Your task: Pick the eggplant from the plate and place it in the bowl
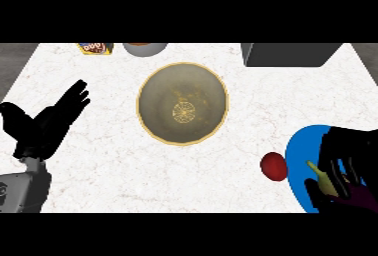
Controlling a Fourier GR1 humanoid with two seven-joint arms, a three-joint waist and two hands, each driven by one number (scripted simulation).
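The eggplant point(360, 199), dark purple with a green stem, lies on the blue plate point(297, 150) at the lower right, mostly hidden by my right hand point(347, 145). That hand sits on top of it, fingers and thumb curled round its body. The bowl point(168, 87), olive with a gold rim, stands in the middle of the counter, up and to the left of the plate, with nothing in it. At the left edge my left hand point(44, 125) rests open, fingers up, far from both.
A red round fruit point(273, 166) lies just off the plate's left rim, between plate and bowl. Along the far edge are a dark grey box point(291, 54), a grey cup point(144, 48) and a small printed packet point(94, 48).
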